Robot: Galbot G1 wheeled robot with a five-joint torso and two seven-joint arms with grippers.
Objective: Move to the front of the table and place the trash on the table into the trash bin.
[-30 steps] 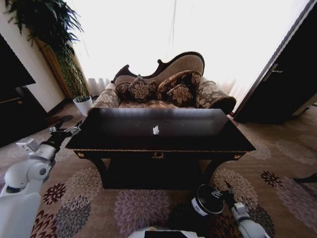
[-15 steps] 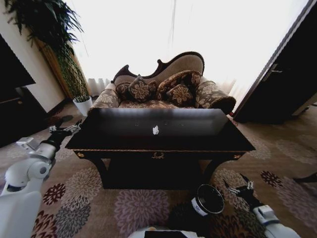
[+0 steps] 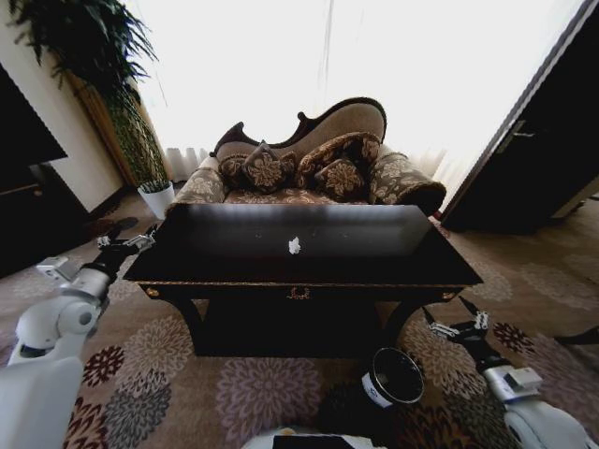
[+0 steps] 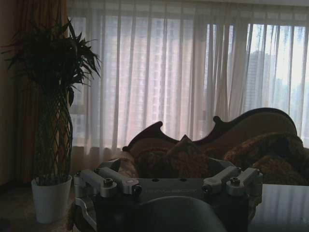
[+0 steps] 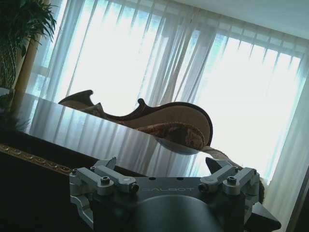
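While floor-hidden from wrists, trash bin (image 3: 393, 376) head-visible

Dark, glossy table (image 3: 374, 257) with curved legs and a small gold ornament at front centre, mirror-like top reflecting the bright window. One small white paper ball (image 3: 295, 246) lying on it near the middle, alone. Below, patterned floral carpet (image 3: 253, 393), with a small dark trash bin (image 3: 393, 376) standing on it just before the table's front.
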